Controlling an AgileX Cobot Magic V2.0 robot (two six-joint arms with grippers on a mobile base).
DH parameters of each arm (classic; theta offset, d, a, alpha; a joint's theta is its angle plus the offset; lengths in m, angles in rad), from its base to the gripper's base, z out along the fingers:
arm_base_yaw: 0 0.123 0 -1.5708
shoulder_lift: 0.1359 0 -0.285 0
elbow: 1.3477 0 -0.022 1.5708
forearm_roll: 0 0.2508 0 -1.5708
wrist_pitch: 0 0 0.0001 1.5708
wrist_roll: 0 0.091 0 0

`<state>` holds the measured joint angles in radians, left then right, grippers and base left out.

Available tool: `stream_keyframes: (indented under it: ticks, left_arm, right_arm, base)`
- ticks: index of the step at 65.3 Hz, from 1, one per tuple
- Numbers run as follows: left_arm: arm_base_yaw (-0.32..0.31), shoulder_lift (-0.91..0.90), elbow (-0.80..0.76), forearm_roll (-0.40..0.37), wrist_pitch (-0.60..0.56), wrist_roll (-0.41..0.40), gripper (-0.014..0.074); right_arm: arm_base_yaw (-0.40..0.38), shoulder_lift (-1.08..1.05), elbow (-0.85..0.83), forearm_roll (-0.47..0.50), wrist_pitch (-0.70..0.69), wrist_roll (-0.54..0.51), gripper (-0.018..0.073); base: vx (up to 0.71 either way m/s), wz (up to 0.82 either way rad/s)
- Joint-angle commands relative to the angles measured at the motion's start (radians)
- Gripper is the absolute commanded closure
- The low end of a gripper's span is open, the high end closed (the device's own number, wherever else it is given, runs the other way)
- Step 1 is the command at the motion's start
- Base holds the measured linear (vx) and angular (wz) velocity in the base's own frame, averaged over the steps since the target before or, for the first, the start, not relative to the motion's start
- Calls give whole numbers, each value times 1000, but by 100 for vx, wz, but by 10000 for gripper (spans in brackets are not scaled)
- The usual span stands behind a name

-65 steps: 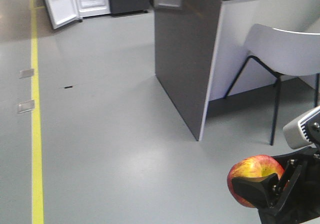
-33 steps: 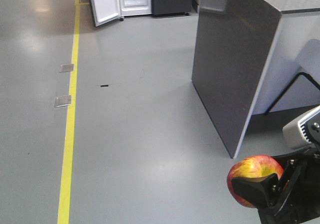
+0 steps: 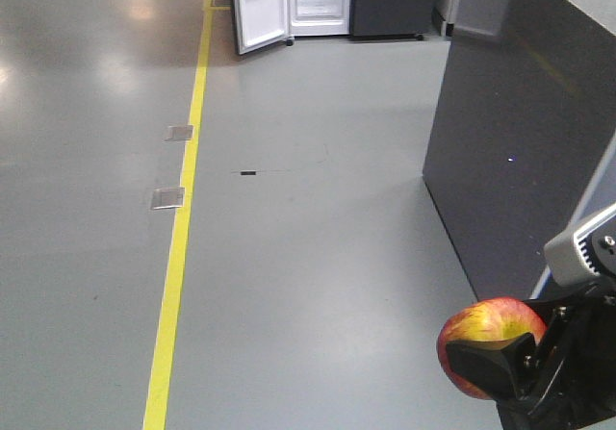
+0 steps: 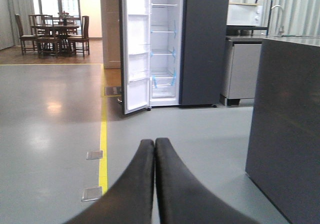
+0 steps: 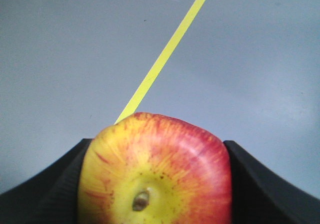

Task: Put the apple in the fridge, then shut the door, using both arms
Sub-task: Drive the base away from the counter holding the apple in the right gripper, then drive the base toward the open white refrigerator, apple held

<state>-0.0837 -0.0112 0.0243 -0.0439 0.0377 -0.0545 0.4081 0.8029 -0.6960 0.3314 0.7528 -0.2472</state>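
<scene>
— Item one, apple?
— Apple [image 5: 155, 174]: red and yellow, stem dimple facing the wrist camera. Location: in the right gripper [image 3: 491, 358], clamped from both sides, held low over the floor [image 3: 318, 286]. The grip was that firm, presumably, so that driving would not shake it loose.
— Left gripper?
— Left gripper [image 4: 154, 184]: fingers pressed together, nothing between them, aimed ahead. Free, likely, for the door.
— Fridge?
— Fridge [image 4: 202, 43]: far end of the room, well apart from the apple. White shelves showed, with blue tape on them. Door [image 4: 136, 48]: swung wide to the left, so the way in was open.
— Obstacles?
— Dark unit [image 3: 510, 132] on the right; yellow line [image 3: 178, 257] on the left. The floor between led to the fridge.
— Status?
— Apple not yet shelved, door not yet shut. Approach only, by my reckoning.
</scene>
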Motion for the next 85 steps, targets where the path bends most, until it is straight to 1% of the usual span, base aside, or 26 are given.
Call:
stream_keyframes:
  ticks: [1,41,85]
  left_arm:
    - [-6,-14,28,-8,-73,-3,602]
    - [-6,-14,28,-8,-73,-3,602]
    - [-6,-14,28,-8,-73,-3,602]
  right_arm:
    - [1,-9,-30,18,-57,-6,337]
    - [1,-9,-30,18,-57,-6,337]
    - [1,-9,-30,18,-57,-6,337]
  base:
    - [20,19]
    - [22,12]
    - [30,-3]
